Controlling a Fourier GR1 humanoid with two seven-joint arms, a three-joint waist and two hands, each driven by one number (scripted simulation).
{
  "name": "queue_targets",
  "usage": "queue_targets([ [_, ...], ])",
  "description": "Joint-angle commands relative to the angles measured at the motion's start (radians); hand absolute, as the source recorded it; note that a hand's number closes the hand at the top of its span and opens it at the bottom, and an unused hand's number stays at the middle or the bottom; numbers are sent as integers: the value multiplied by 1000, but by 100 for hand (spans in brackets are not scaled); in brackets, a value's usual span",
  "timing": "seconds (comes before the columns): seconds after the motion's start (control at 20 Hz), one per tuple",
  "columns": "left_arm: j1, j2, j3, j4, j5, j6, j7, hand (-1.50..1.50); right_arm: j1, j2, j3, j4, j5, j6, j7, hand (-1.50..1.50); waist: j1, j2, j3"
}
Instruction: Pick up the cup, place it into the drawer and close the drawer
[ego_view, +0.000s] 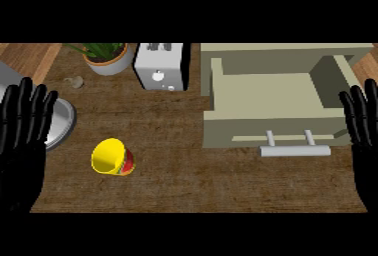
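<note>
A yellow cup (111, 157) with a red and green band stands upright on the brown counter at the lower left, its mouth facing up. The beige drawer (269, 95) stands pulled out at the upper right, its inside bare, with a grey bar handle (294, 150) at its front. My left hand (22, 135) rests open at the left edge, fingers up, a short way left of the cup. At the right edge my right hand (363, 127) is open too, fingers up, beside the drawer's right wall.
A white toaster (159, 67) stands at the back centre, a potted plant (107, 57) to its left. A small pale object (74, 81) lies near the pot. A round metal plate (60, 122) shows partly behind my left hand.
</note>
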Motion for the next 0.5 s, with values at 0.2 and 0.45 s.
queue_targets([
  [0.2,-3,109,-78,11,295,-354,-79,-150,12,15,17,0,-53,33,7,-150,5,0,-23],
  [0.45,0,177,-24,128,604,-518,12,-150,-22,39,65,53,-113,65,59,-150,12,5,-22],
])
